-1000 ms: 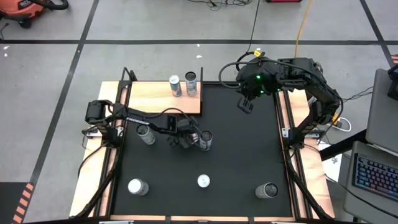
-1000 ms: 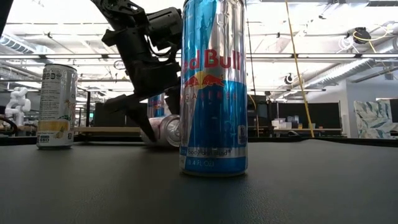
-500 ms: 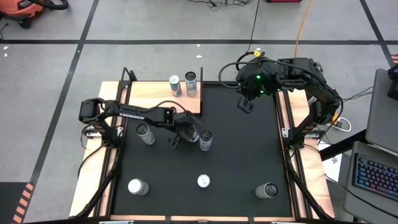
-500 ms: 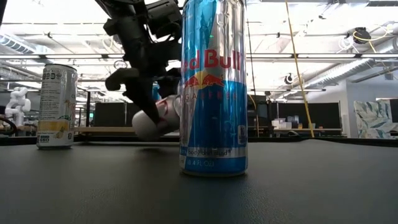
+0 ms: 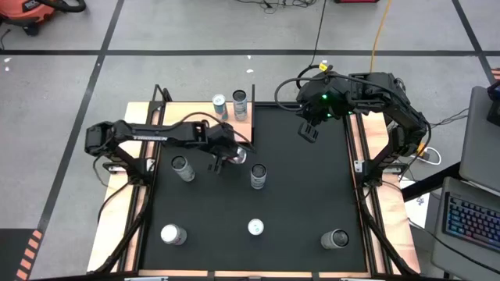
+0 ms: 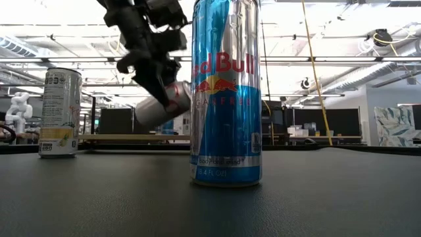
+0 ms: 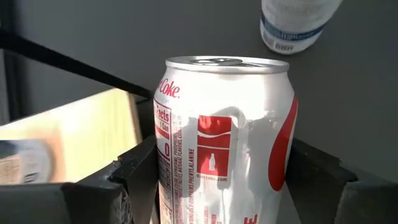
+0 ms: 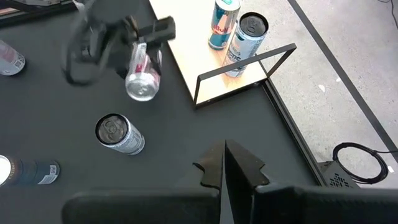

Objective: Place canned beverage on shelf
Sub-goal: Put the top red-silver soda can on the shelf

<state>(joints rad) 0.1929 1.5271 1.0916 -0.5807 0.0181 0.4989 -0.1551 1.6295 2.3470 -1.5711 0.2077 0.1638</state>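
Bright even overhead light, ceiling lamps [image 6: 368,39] blown out at table level, moving left gripper [image 8: 134,46] motion-blurred

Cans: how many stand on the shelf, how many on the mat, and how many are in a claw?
On the shelf: 2 cans
On the mat: 5 cans
In the left claw: 1 can
Total: 8

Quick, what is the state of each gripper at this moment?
Left gripper: closed on the white Coke can, lifted off the black mat near the shelf.
Right gripper: shut, holding nothing, waiting above the mat.
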